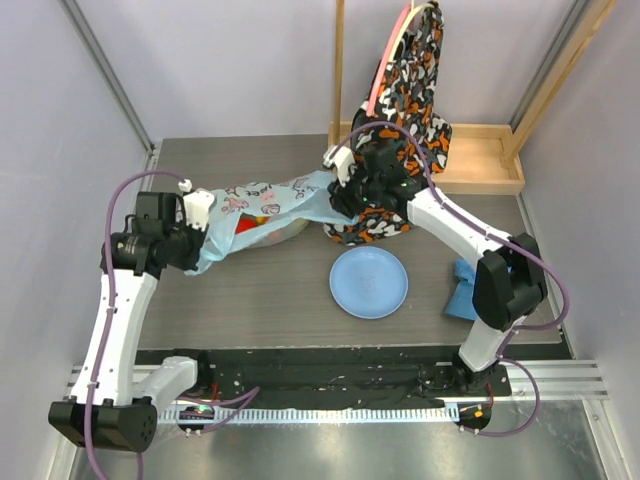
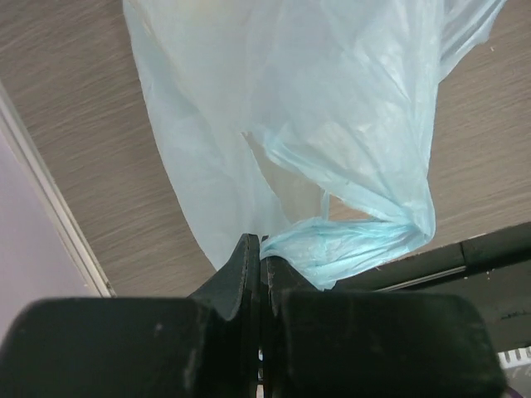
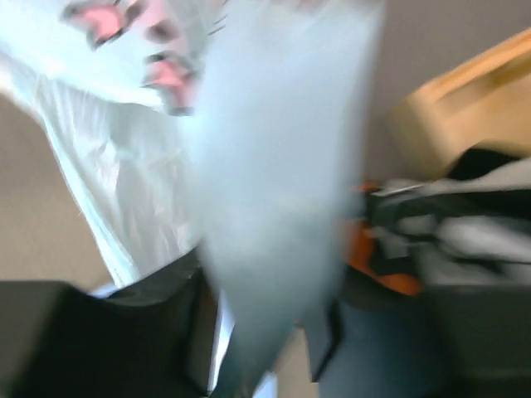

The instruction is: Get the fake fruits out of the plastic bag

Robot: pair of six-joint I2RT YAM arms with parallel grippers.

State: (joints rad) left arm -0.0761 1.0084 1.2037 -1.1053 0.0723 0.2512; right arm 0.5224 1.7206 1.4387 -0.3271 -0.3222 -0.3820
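The plastic bag (image 1: 285, 195) hangs stretched between my two grippers above the table, light blue with pink prints. Through its film I see a red fruit (image 1: 246, 222) and a yellow one (image 1: 270, 210) in its sagging left part; other fruits are hidden. My left gripper (image 1: 203, 240) is shut on the bag's left end; in the left wrist view the gripper (image 2: 261, 249) pinches the film (image 2: 332, 124). My right gripper (image 1: 338, 195) is opening at the bag's right end; the right wrist view is blurred, with the film (image 3: 274, 166) running down between the gripper's (image 3: 257, 332) fingers.
A round pale-blue plate (image 1: 368, 282) lies on the table right of centre. A solid blue cloth (image 1: 462, 290) lies by the right arm. A black, orange and white patterned fabric (image 1: 410, 90) stands behind the right gripper, beside a wooden tray (image 1: 480, 160).
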